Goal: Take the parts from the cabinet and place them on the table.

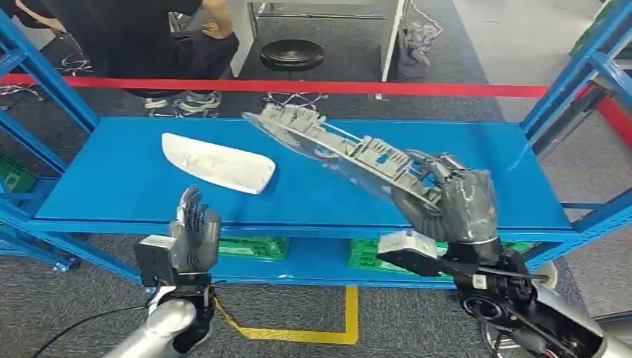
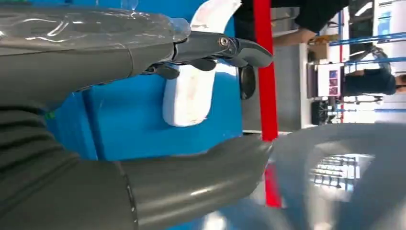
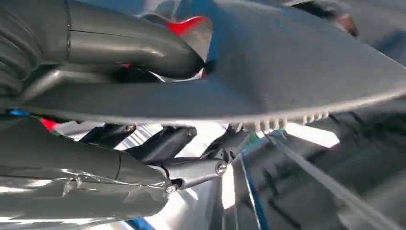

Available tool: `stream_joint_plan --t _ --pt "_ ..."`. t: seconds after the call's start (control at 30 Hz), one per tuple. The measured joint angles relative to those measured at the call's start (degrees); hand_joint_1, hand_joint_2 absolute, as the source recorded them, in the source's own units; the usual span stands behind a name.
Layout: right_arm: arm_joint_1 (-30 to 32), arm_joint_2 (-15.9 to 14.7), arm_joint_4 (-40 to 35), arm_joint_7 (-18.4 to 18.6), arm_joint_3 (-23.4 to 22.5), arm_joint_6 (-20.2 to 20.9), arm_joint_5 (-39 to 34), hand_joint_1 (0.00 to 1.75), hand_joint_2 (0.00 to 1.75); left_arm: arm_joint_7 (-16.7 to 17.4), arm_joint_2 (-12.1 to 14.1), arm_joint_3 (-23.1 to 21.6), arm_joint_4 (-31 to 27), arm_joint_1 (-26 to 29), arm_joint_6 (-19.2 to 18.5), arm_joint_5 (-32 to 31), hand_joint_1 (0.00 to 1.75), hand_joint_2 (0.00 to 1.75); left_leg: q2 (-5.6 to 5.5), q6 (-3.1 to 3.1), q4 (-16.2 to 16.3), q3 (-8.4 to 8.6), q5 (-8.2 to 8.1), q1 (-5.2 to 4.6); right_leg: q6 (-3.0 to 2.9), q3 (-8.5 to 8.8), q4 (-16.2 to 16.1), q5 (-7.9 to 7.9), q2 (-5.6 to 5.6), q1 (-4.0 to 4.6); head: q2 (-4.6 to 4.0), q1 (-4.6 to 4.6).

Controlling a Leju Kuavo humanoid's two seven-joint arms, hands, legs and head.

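Right hand (image 1: 454,205) grips grey ribbed part (image 1: 339,145) above blue shelf (image 1: 119,186). Left hand (image 1: 195,231) empty, fingers apart, at 7 o'clock of white part (image 1: 217,162).

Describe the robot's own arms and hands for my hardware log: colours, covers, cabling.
Both arms are silver metal tubes, ending at black wrist housings. The left hand has dark grey fingers and a grey box-shaped camera module beside the wrist; a black cable trails from that wrist. The right hand is dark grey under a clear plastic wrap, with its own grey module and thin black wires at the wrist.
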Motion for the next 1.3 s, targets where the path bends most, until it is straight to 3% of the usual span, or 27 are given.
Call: stream_joint_plan --t 0.17,0.57,0.9,1.3 --pt "2.66 1.14 -4.55 -2.45 -2.06 -1.97 1.95 1.75 1.75 -0.39 -0.46 -0.11 0.02 0.16 0.39 -0.4 0.0 1.75 0.0 -0.01 -0.01 0.0 0.0 0.01 -0.04 -0.05 -0.01 -0.05 -0.04 0.0 0.0 -0.04" --pt "13.59 9.83 -10.21 -18.3 -9.64 -1.97 8.44 1.75 1.75 -1.24 -1.09 -0.65 0.02 0.46 -0.57 -1.27 0.0 1.75 -0.01 -0.05 -0.03 -0.01 -0.04 0.01 -0.1 -0.01 0.0 -0.11 -0.05 0.0 0.0 0.02" --pt "17.59 14.71 -10.8 -18.93 -13.84 -1.97 8.64 1.75 1.75 -1.42 -1.18 -1.53 0.04 0.43 -1.05 -1.86 0.0 1.75 0.01 -0.06 -0.03 0.0 -0.04 0.0 -0.12 -0.08 -0.01 -0.12 -0.03 0.0 0.0 0.04" --pt "18.33 15.8 -10.8 -17.9 -15.32 -1.97 7.11 1.75 1.75 -1.38 -1.2 -1.55 0.04 0.43 -1.05 -1.42 0.0 1.75 0.01 -0.06 -0.03 0.0 -0.04 0.0 -0.12 -0.09 0.0 -0.12 -0.02 0.0 0.0 0.0"
